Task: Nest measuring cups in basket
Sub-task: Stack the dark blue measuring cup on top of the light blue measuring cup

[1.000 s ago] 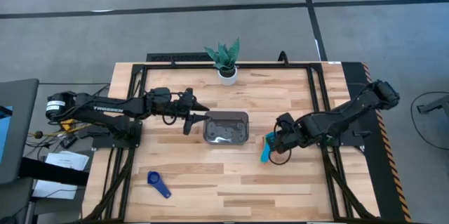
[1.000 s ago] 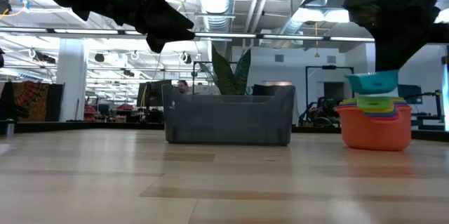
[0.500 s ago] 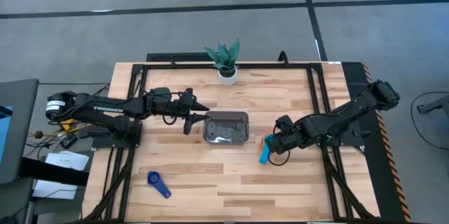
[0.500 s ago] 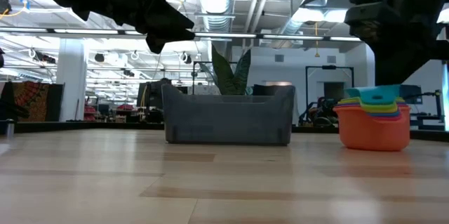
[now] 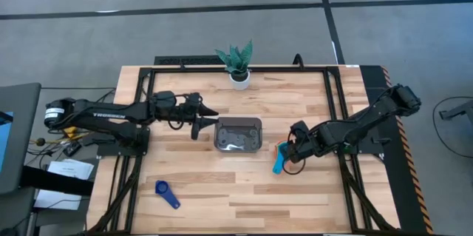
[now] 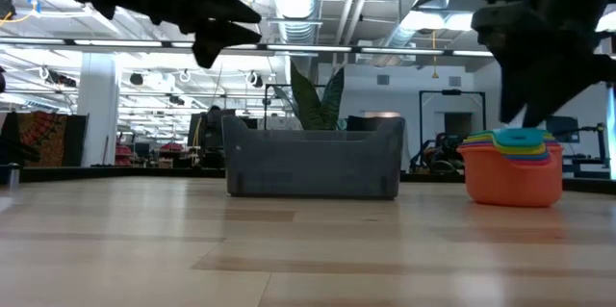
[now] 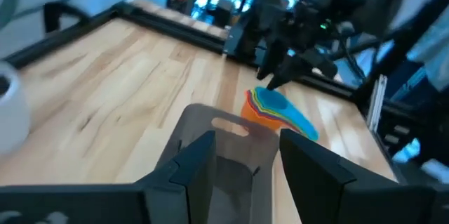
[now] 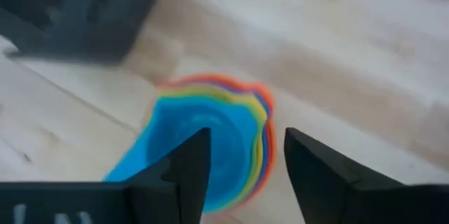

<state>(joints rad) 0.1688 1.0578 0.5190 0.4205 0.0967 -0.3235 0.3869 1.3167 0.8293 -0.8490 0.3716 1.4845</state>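
A nested stack of measuring cups (image 5: 280, 156), orange outermost and light blue on top, stands on the table right of the basket (image 5: 238, 134). It also shows in the low view (image 6: 513, 167) and the right wrist view (image 8: 210, 147). My right gripper (image 5: 290, 151) is open just above the stack, with a finger on either side of its rim, touching nothing. My left gripper (image 5: 205, 123) is open and empty, in the air at the basket's left end (image 7: 224, 147). A dark blue cup (image 5: 166, 193) lies alone near the table's front left.
A potted plant in a white pot (image 5: 238, 69) stands at the table's far edge behind the basket. Black frame rails (image 5: 336, 103) run along the table's back and sides. Bare wood lies in front of the basket and stack.
The light blue cup, which hung under my right gripper above the stack, has gone down into the stack and now sits nested on top. My right gripper stands just above it. My left gripper has risen slightly.
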